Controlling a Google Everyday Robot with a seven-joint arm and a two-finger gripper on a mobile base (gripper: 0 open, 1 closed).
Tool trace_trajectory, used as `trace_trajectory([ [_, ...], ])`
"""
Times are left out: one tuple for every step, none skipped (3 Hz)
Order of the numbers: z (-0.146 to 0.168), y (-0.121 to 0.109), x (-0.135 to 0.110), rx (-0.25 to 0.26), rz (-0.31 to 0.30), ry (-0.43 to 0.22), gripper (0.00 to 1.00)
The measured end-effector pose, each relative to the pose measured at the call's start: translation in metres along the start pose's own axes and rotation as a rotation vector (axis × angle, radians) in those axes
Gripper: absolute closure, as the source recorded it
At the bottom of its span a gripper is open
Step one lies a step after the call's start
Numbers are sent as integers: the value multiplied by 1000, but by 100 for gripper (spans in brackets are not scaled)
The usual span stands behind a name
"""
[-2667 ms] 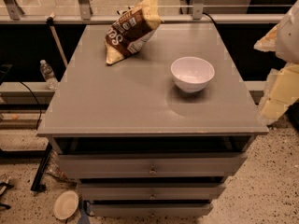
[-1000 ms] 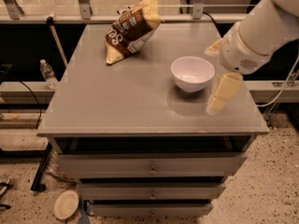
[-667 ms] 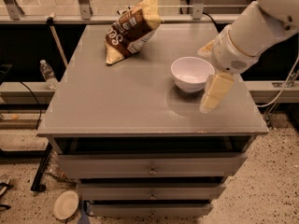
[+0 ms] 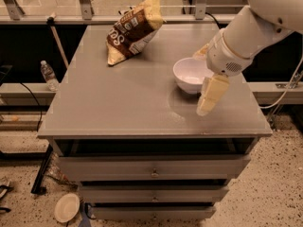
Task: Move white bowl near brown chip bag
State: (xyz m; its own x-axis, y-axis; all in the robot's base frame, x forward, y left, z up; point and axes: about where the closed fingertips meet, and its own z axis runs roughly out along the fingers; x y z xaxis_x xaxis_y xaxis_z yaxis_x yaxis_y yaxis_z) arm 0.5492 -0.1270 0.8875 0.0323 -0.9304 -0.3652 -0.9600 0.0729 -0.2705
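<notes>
Bowl [image 4: 188, 74]: white, upright, on the right half of the grey cabinet top [image 4: 118, 103], towards the right edge. Nothing visible inside it.

Bag [image 4: 135, 30]: brown, crinkled, tan ends, lying tilted at the far side of the top, left of centre. Well apart from the bowl, with bare grey surface between them.

My claw [image 4: 200, 82]: at the bowl's right side, spread wide and gripping nothing. One tan finger [image 4: 210, 94] hangs down in front of the bowl's right rim, tip close to the top. The other shows only as a tan sliver beyond the far rim. Cannot tell whether either finger touches the bowl. My white arm [image 4: 255, 25] enters from the upper right.

Below the top: an open slot, then drawers [image 4: 154, 167] stacked beneath it, all shut.

Floor, speckled: a water bottle [image 4: 49, 75] stands above it on a rail left of the cabinet, and a cream plate [image 4: 66, 207] lies flat near its lower left corner.
</notes>
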Motion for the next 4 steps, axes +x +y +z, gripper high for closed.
trace_trajectory([
  [15, 0, -2, -34, -2, -12, 0],
  [24, 0, -2, -53, 0, -17, 0],
  [33, -1, 1, -69, 4, -25, 25],
  [38, -2, 2, -75, 7, -33, 49],
])
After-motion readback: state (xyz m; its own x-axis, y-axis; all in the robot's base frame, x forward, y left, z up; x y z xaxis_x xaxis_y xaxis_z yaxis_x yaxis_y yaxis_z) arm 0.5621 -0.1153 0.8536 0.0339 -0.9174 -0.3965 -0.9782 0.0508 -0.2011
